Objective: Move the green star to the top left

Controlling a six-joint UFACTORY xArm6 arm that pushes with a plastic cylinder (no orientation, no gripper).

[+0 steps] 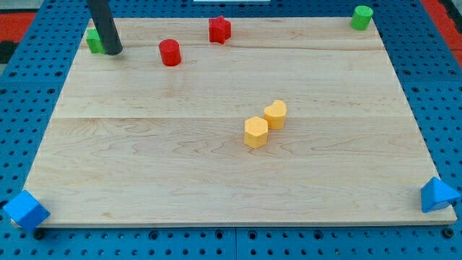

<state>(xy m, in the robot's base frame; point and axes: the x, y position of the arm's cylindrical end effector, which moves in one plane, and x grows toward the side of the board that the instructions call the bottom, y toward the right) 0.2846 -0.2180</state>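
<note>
A green block (93, 40), the green star by its place though its shape is mostly hidden, sits at the board's top left corner, partly behind my rod. My tip (114, 51) rests on the board right beside it, on its right side, touching or nearly touching. A second green block, a cylinder (362, 16), stands at the top right corner.
A red cylinder (170, 53) and a red star (219, 29) sit near the top edge. A yellow hexagon (255, 132) and a yellow heart (275, 114) touch near the middle. Blue blocks sit at the bottom left (26, 210) and bottom right (438, 195) corners.
</note>
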